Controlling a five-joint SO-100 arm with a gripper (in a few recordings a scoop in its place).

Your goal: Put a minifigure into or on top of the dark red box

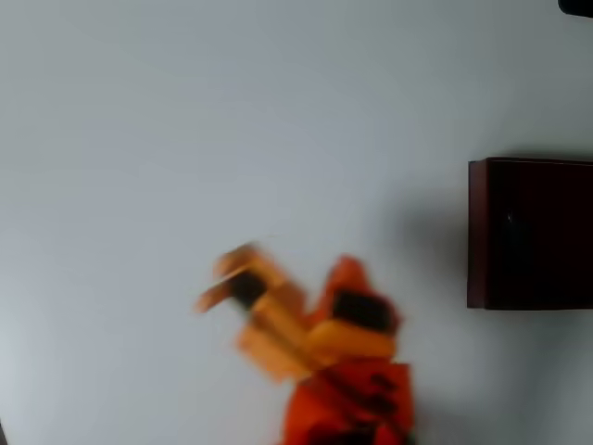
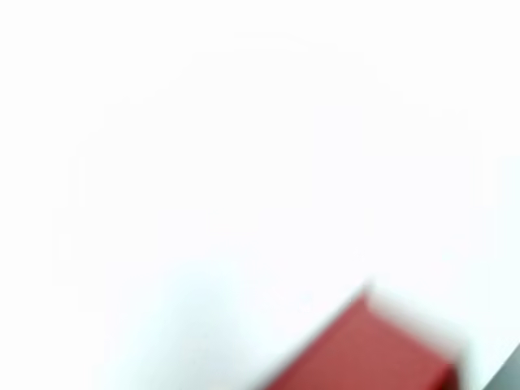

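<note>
— While the arm is this blurred in the overhead view, can you read the gripper (image 1: 222, 280)?
— Its fingers look slightly parted just below the table's (image 1: 185, 120) middle, but whether they hold anything I cannot tell.
— And the minifigure?
— I can't make it out; it's tiny.
— The dark red box (image 1: 533, 232)?
— Against the table's right edge, open side up, probably so a drop from above lands inside. The gripper sits well apart from it.
</note>
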